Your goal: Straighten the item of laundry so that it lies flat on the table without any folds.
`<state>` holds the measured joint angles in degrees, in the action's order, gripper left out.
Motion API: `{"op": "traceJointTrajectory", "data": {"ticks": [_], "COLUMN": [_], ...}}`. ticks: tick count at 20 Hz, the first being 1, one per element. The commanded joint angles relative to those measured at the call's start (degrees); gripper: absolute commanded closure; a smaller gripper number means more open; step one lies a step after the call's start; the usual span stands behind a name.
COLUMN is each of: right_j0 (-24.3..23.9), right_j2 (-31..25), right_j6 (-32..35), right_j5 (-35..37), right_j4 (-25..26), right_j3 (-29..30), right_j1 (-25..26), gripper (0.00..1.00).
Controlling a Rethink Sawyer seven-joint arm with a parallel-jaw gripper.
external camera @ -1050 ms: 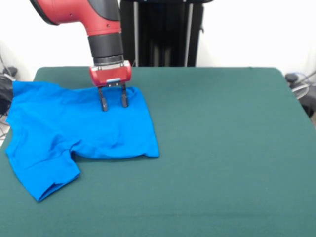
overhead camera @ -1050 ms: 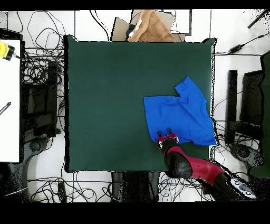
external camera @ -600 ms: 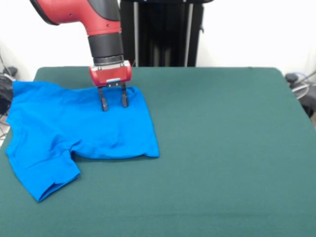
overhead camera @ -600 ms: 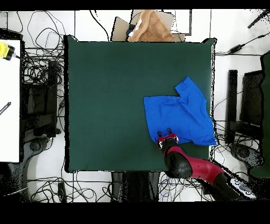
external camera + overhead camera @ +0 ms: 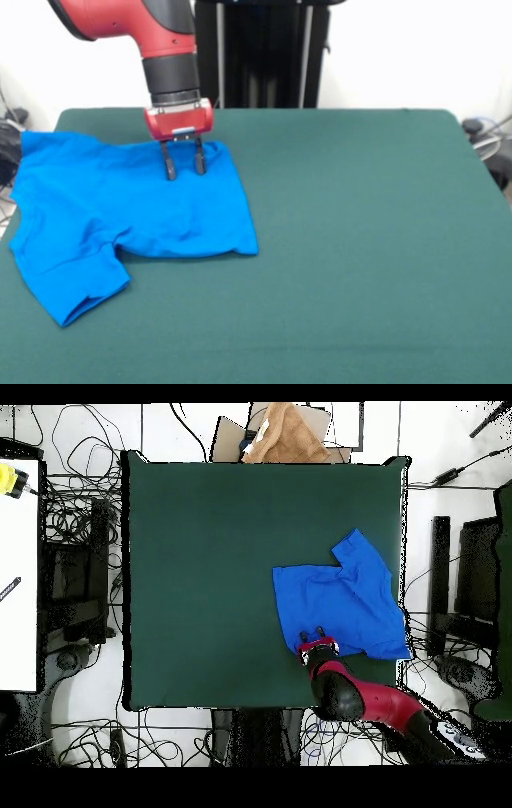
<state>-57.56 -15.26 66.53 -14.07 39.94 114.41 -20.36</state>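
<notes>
The item of laundry (image 5: 120,212) is a plain bright blue T-shirt lying at the left of the front view, one sleeve pointing toward the near left corner. Its far left part reaches the table's (image 5: 368,240) left edge. In the overhead view the shirt (image 5: 345,599) lies at the right side of the green table (image 5: 200,564), near the right edge. My gripper (image 5: 183,170) is open, its two fingers pointing down at the shirt's far hem with a gap between them. From above, the gripper (image 5: 312,634) shows at the shirt's lower left corner. Whether the fingertips touch the cloth I cannot tell.
Cables lie around the table on the floor. A brown cardboard piece (image 5: 283,434) sits beyond the table's top edge in the overhead view. A white bench (image 5: 18,574) stands at the left there. The black pedestal (image 5: 260,52) rises behind the table.
</notes>
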Motion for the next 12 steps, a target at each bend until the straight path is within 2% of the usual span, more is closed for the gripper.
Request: {"op": "traceJointTrajectory", "data": {"ticks": [1, 12], "right_j0": [2.42, 3.75], "right_j2": [-3.06, -2.04], "right_j6": [6.69, 6.63], "right_j5": [11.24, 12.3], "right_j4": [-3.17, -4.18], "right_j3": [-17.51, -17.86], "right_j1": [15.51, 14.97], "gripper": [1.0, 1.0]}}
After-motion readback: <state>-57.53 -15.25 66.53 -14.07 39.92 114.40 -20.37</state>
